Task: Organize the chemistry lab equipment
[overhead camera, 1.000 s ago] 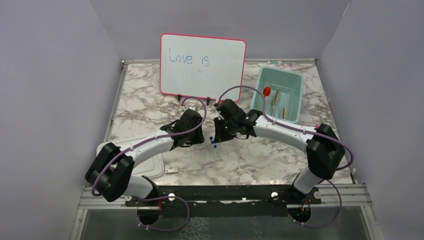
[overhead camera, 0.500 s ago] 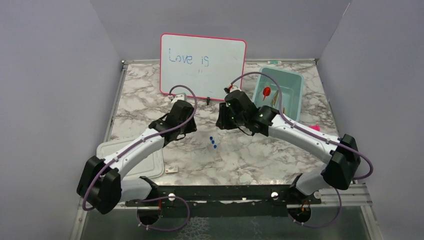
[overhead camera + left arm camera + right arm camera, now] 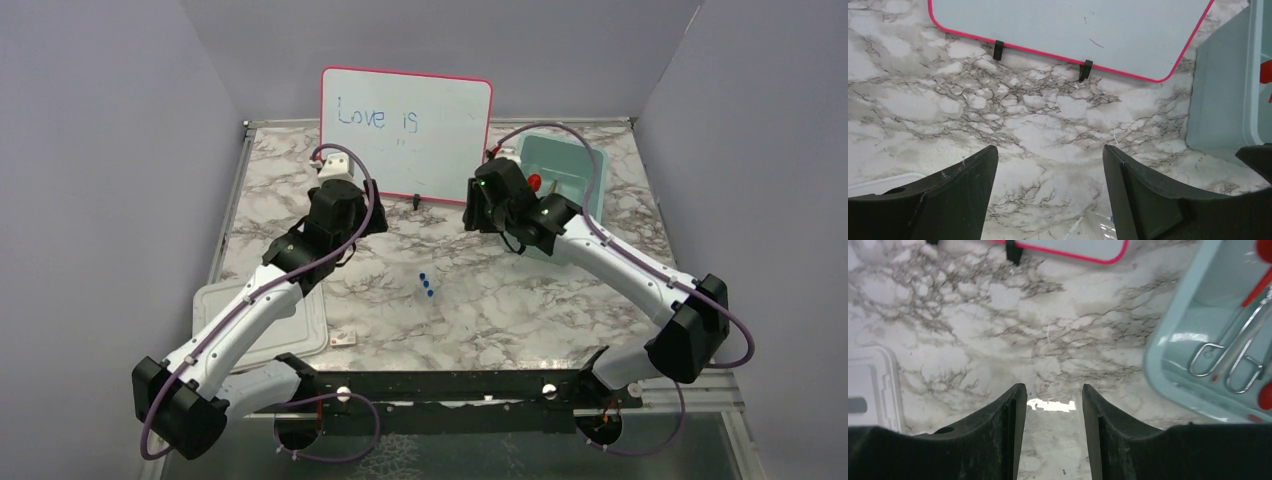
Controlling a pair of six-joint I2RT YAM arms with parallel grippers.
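Observation:
A clear rack with three blue-capped tubes [image 3: 427,283] stands alone mid-table, free of both grippers. My left gripper [image 3: 360,222] hovers behind and left of it, near the whiteboard's foot; in the left wrist view the left gripper [image 3: 1049,149] is open over bare marble. My right gripper [image 3: 482,212] hangs behind and right of the rack, beside the teal bin [image 3: 592,190]; seen from its own wrist the right gripper [image 3: 1053,386] is open and empty. The bin [image 3: 1168,367] holds metal tongs [image 3: 1228,360] and red-tipped tools [image 3: 1259,287]. A red nozzle [image 3: 535,182] shows inside it.
The pink-framed whiteboard [image 3: 405,130] stands upright at the back centre on two black feet. A white lid [image 3: 262,318] lies at the front left, with a small white piece [image 3: 342,340] next to it. Grey walls close in on three sides.
Both grippers have let go of the tube rack, opened, and drawn back and apart toward the rear of the table. The rack stays mid-table.

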